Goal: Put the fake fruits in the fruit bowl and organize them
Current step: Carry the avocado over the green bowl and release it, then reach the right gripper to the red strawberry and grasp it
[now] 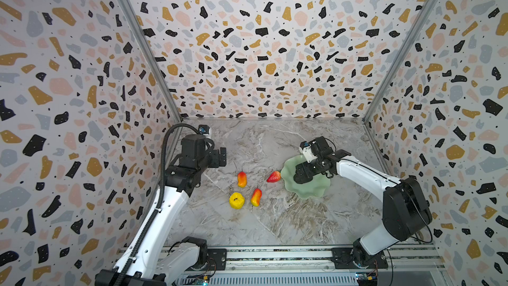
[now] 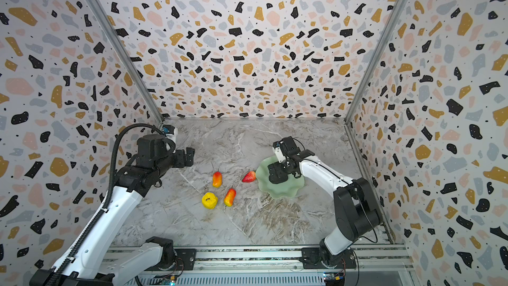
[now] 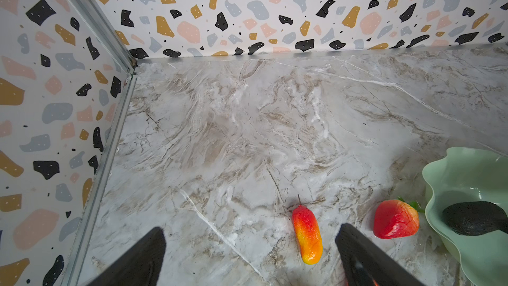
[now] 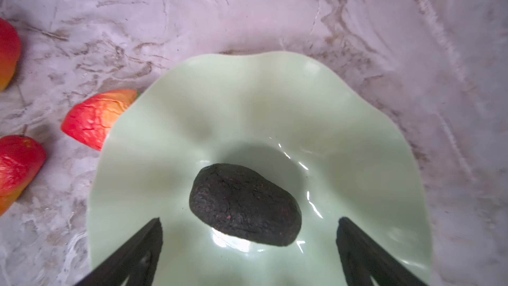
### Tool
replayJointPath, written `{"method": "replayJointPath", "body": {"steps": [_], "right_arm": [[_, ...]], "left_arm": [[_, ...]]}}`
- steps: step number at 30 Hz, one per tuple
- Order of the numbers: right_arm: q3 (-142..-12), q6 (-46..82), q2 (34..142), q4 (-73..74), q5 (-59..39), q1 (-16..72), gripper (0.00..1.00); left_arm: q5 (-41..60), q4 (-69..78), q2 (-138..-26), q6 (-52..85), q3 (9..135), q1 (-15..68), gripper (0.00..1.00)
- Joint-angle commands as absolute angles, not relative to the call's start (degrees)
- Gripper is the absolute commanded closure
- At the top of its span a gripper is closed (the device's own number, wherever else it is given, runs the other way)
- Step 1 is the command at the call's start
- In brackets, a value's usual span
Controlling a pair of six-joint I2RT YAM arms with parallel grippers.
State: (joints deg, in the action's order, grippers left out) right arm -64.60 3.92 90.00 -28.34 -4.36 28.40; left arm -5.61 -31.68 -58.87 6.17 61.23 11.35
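1. Top views first. The bowl (image 1: 308, 192) (image 2: 286, 192), pale mint green and glossy with a wavy rim, sits on the marble table (image 1: 275, 224) toward the right. The right gripper (image 1: 300, 178) hangs directly over it and hides part of the avocado inside from up here.
2. Four fruits are out on the table. The strawberry (image 1: 273, 176) is just beside the bowl's rim. To its left are the rear mango (image 1: 242, 179), the front mango (image 1: 256, 197) and the bumpy yellow fruit (image 1: 237, 200), close together but not touching. The left gripper (image 1: 220, 158) is raised near the left wall, apart from all of them.
3. Over to the left wrist view. The left fingers (image 3: 143, 257) are spread wide with nothing in them. The rear mango (image 3: 306, 233), red fading to yellow with a thin stem, lies on the table below. It shows in the gap close to one finger, and neither finger touches it. The strawberry (image 3: 395, 220) is shiny red with green leaves and sits by the rim. The avocado (image 3: 472, 221) is inside the bowl.
4. Now the right wrist view. The avocado (image 4: 244, 204) is blackish, rough-skinned and oval. It lies on its side in the bowl's shiny hollow. The right fingers (image 4: 152, 233) stand wide on either side of it, their tips level with its near end. Green dish shows between each finger and the fruit, so they are gripping nothing. Both mangoes peek in, cut off by the frame.
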Motion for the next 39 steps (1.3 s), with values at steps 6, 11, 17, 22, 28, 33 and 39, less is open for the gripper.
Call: {"method": "replayJointPath", "body": {"steps": [6, 11, 17, 22, 28, 33, 39], "right_arm": [[-75.2, -9.3, 89.9, -34.5, -1.6, 43.2, 0.01], [-83.7, -18.2, 99.8, -39.0, 0.5, 48.3, 0.01], [-87.8, -32.2, 106.1, -40.0, 3.3, 49.8, 0.01], [-89.2, -37.6, 109.3, -38.1, 5.8, 49.6, 0.01], [-94.3, -38.5, 115.2, -40.5, 7.1, 49.0, 0.0], [-95.4, -38.7, 117.4, -41.5, 7.7, 48.5, 0.01], [-95.0, -38.3, 118.1, -42.0, 7.5, 47.9, 0.02]], "left_arm": [[-6.3, -31.1, -58.2, 5.9, 62.3, 11.7, 0.0], [-6.4, -31.4, -57.9, 5.7, 62.3, 11.7, 0.01], [-6.8, -31.1, -57.3, 5.3, 61.8, 11.7, 0.0], [-6.8, -30.9, -57.6, 5.0, 61.5, 11.7, 0.0], [-6.9, -31.0, -57.7, 4.7, 61.3, 11.7, 0.01], [-7.0, -30.8, -57.7, 4.6, 61.1, 11.7, 0.0], [-6.8, -30.5, -58.0, 4.6, 61.1, 11.7, 0.0]]}}
